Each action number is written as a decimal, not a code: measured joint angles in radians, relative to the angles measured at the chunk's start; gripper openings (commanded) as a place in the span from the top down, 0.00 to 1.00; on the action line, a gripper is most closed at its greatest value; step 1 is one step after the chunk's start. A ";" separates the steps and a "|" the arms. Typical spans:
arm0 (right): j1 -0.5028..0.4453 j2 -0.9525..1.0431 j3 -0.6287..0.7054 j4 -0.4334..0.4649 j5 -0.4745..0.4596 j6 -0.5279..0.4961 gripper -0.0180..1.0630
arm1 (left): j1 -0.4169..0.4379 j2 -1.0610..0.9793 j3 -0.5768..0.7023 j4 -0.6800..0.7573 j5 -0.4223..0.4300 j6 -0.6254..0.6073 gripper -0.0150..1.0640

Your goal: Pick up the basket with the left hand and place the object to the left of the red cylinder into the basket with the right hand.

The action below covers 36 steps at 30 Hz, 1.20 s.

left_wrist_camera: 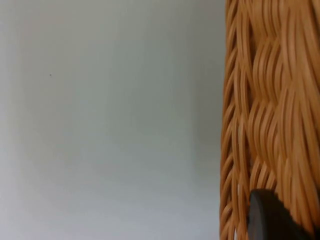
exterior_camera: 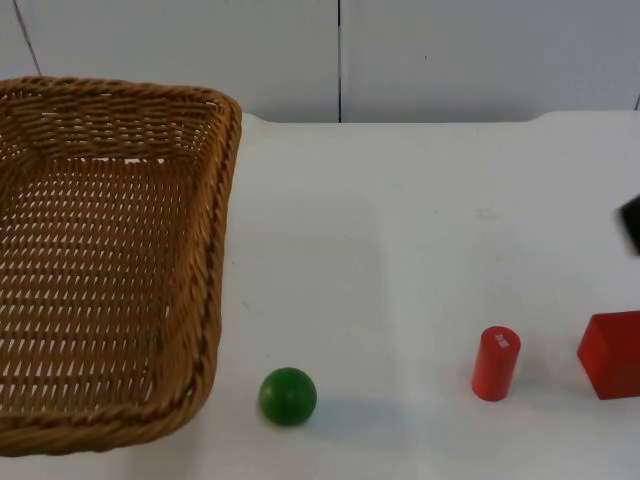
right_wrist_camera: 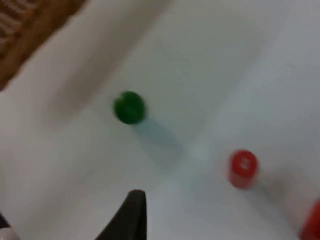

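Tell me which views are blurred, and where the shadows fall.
Top view: crisp; green ball and red cylinder throw faint shadows to the picture's right. Right wrist view: motion-blurred, though the ball and cylinder remain recognisable. Left wrist view: soft close-up of the basket weave.

Bare counter [exterior_camera: 400,230] runs wide open from the centre out to 12 and 2 o'clock. A big wicker basket [exterior_camera: 110,250] blocks everything from 8 to 11 o'clock. Along 6 to 4 o'clock stand a green ball [exterior_camera: 288,396] just beside the basket, a red cylinder [exterior_camera: 495,363], and a red block [exterior_camera: 612,354], with gaps between them.
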 measured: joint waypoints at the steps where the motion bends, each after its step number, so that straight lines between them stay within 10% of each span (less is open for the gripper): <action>1: 0.000 0.000 0.000 0.000 0.000 0.000 0.01 | 0.000 0.000 0.000 0.000 0.000 0.000 0.99; 9: 0.274 0.378 -0.047 -0.092 -0.226 -0.023 0.01 | 0.000 0.000 0.000 0.002 0.000 0.002 0.99; 36: 0.325 0.998 -0.338 -0.100 -0.492 -0.145 0.01 | 0.000 0.000 0.000 0.006 0.000 0.004 0.99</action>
